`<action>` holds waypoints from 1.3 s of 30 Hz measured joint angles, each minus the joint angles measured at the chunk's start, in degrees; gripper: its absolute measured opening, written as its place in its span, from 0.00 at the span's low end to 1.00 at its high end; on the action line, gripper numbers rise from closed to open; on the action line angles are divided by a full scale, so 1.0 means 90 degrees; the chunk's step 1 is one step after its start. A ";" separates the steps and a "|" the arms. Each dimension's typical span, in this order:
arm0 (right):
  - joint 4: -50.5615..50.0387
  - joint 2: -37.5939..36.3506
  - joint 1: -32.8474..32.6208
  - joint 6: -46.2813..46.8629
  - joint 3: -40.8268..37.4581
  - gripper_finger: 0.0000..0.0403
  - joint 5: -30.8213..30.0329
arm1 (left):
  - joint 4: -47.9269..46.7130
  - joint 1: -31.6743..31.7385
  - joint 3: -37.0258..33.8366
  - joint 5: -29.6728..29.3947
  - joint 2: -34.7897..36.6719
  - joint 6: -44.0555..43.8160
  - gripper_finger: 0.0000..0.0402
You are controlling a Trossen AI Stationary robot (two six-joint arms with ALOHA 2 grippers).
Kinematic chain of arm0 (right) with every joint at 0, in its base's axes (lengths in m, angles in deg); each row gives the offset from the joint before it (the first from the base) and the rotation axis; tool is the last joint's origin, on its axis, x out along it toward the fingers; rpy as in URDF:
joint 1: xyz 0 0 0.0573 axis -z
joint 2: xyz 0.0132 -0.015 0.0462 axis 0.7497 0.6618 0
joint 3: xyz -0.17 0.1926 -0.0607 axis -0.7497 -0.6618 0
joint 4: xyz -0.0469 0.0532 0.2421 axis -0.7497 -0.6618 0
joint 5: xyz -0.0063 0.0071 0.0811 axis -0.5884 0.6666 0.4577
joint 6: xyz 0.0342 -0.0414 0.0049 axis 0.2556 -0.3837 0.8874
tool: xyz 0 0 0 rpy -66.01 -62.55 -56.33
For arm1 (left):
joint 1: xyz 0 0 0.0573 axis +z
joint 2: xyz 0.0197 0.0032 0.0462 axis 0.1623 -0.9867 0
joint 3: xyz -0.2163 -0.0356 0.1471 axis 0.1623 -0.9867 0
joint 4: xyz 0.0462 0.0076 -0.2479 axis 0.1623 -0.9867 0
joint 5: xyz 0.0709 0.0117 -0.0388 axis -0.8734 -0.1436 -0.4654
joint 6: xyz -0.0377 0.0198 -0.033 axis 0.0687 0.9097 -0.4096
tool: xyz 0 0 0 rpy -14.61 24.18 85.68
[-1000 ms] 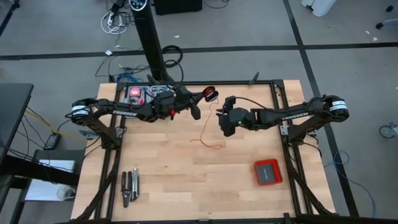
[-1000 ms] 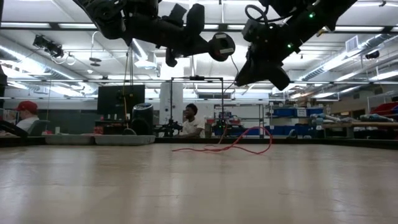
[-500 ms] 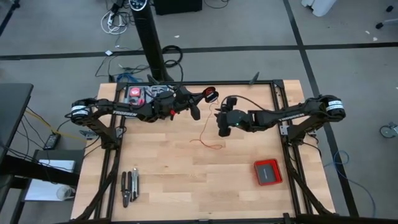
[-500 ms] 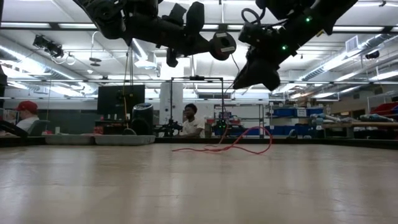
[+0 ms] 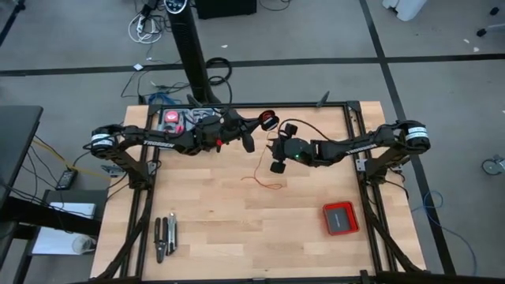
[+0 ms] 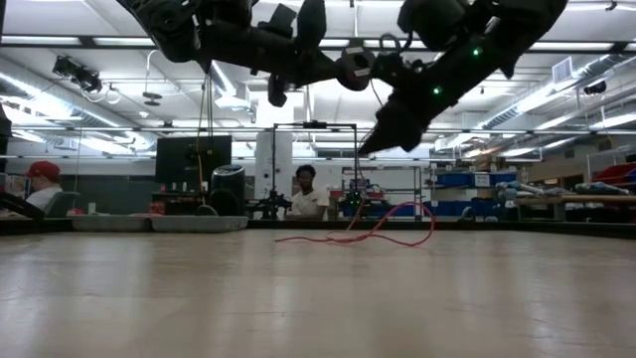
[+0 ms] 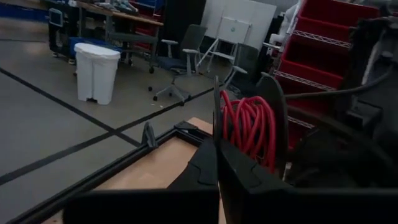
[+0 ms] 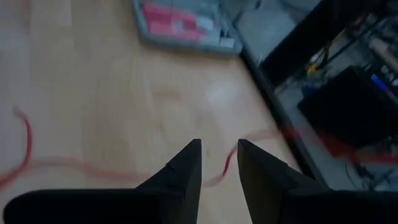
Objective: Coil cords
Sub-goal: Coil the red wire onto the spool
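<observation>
The butcher-block table point(image 5: 237, 229) carried most of the scene, with both dark arms reaching in over its far half. The left gripper point(image 5: 267, 121) was held above the table near the far edge, its fingers pinched tight on the rim of a small black spool point(image 7: 249, 134) already wound thick with red wire point(image 7: 249, 127). From the spool a strand dropped to the wood and lay there in loose squiggles point(image 5: 264, 180), near the middle of the table.

The right gripper point(image 5: 275, 158) hung in the air just beside the spool, its two fingers point(image 8: 183, 168) parted by a narrow gap with nothing between them; in its own wrist view a blurred red strand ran across the wood beyond the tips.

The biggest risk I saw was the two arms themselves: they were very close together, and any reach by the right one for the hanging strand could have knocked the spool askew or out of the left's pinch. Next, the slack on the table could have snagged or kinked on itself if pulled quickly. Last, the wire was so thin that the open fingers could have shut beside it and caught nothing. The red box point(image 5: 340, 218) and the pliers point(image 5: 164, 237) lay well apart from all this.
</observation>
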 joint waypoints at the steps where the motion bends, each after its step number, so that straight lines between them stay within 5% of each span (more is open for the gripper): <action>1: 0.0268 0.0001 -0.0005 -0.0035 -0.0059 0.25 -0.0028 | -0.0004 0.0000 0.0000 0.0035 0.0000 0.0000 0.00; 13: 0.1228 -0.1076 -0.0462 -0.0431 -0.0788 0.23 -0.1492 | -0.0400 -0.0002 0.0000 0.0037 -0.0002 0.0022 0.00; 28: 0.1883 -0.1151 -0.0455 -0.1340 -0.0788 0.23 -0.1826 | -0.0423 -0.0002 -0.0002 0.0035 -0.0003 0.0024 0.00; 39: 0.1934 -0.1151 -0.0080 -0.1366 -0.0788 0.23 -0.1275 | -0.0297 -0.0002 -0.0002 0.0176 -0.0002 -0.0005 0.00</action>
